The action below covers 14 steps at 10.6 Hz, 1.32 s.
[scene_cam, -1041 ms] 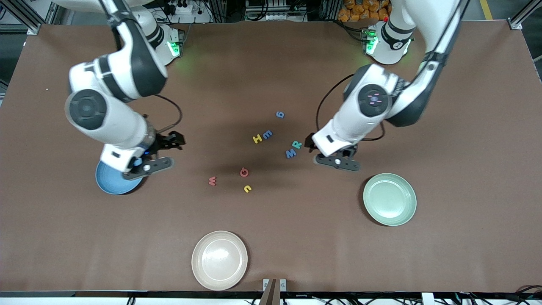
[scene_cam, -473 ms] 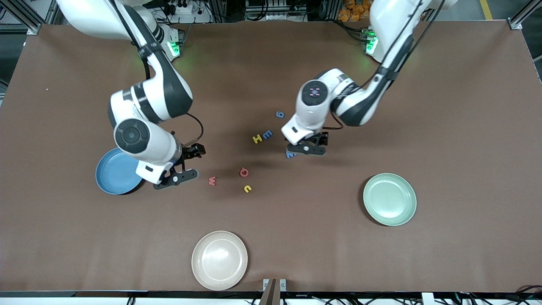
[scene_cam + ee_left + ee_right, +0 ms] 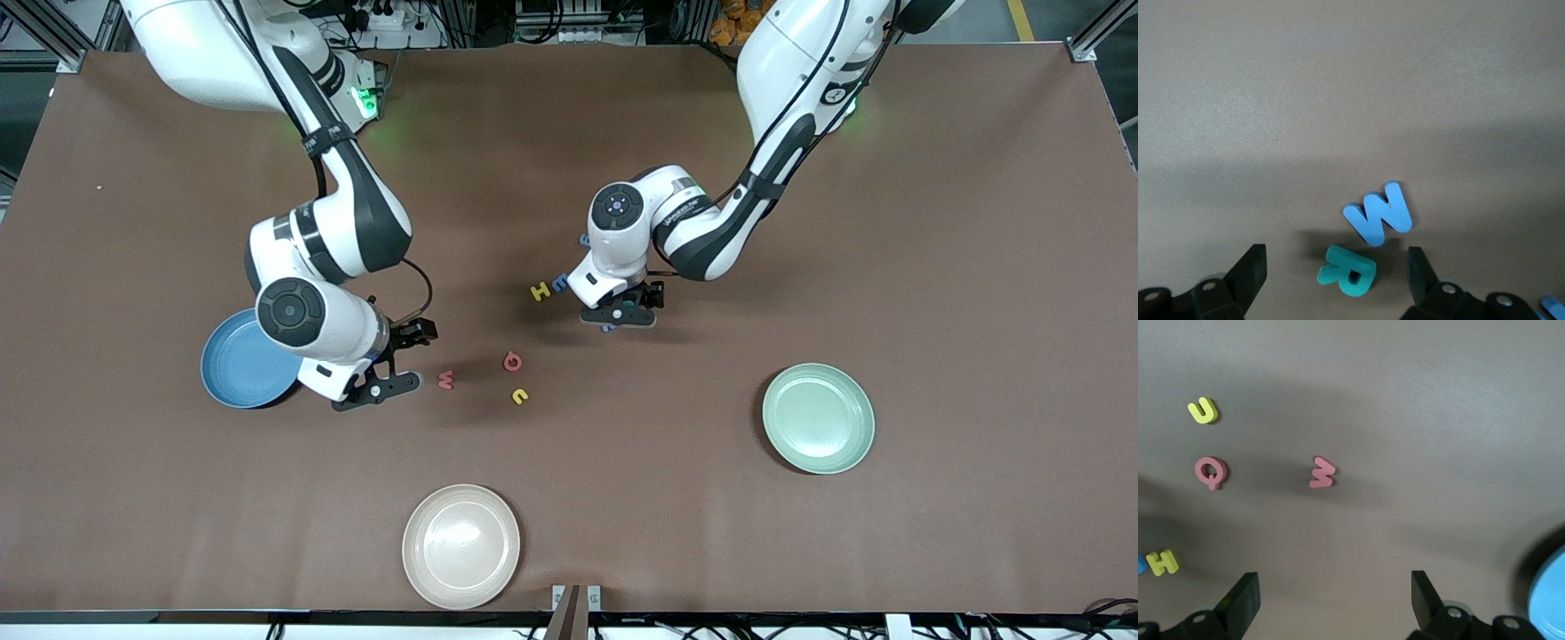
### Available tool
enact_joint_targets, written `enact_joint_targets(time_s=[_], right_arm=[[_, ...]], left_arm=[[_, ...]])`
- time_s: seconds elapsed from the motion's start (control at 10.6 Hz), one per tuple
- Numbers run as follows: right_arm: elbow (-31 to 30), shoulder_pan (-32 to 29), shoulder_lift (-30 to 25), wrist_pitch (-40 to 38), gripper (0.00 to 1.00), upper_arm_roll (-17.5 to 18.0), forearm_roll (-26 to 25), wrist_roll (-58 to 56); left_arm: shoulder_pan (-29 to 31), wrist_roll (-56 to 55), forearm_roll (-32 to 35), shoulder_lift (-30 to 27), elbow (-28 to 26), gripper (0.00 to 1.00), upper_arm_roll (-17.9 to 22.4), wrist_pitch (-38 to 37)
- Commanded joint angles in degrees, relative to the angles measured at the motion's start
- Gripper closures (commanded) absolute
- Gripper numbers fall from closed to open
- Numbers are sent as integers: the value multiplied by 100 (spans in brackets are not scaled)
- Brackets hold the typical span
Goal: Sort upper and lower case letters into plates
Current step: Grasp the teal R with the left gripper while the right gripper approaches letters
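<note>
My left gripper [image 3: 620, 316] is open and hangs low over the teal R [image 3: 1348, 270], which lies between its fingertips [image 3: 1251, 270]. The blue M [image 3: 1379, 213] lies right beside the R. My right gripper [image 3: 378, 389] is open and empty over bare table, between the blue plate [image 3: 236, 369] and the red w [image 3: 445, 380]. The red Q [image 3: 513, 361], yellow u [image 3: 520, 396], yellow H [image 3: 540, 291] and a blue m [image 3: 560, 283] lie in the table's middle. The mint green plate [image 3: 818, 418] is empty at the left arm's end. Another blue letter is mostly hidden under the left arm.
A beige plate [image 3: 460, 545] sits empty near the table's front edge. The right wrist view shows the red w [image 3: 1321, 473], red Q [image 3: 1210, 471], yellow u [image 3: 1203, 410], yellow H [image 3: 1163, 562] and the blue plate's rim [image 3: 1548, 600].
The left gripper has moved from beside the mint plate to over the teal R and blue M. The right gripper has moved off the blue plate toward the red w.
</note>
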Motion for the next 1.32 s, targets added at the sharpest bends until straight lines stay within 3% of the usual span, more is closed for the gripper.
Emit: enact_joint_targets(time_s=[0.0,0.57,0.85,1.04,1.23], right_arm=[[-32,69,130,107,0,27,85,173],[-15,227,262,239,0,27,85,575],[-24,237,306,230,0,27,76,683],[-24,254,324,230,0,27,76,718],[-24,254,324,230,0,27,76,761]], left_arm=[[33,-184,198,2,-40,13,-13,40],[94,-202,198,-25,-436,17,-31,655],[129,-193,119,-112,-550,27,-40,646],[147,-167,101,-104,-568,52,-40,646],[147,-184,75,-104,-568,86,-40,629]])
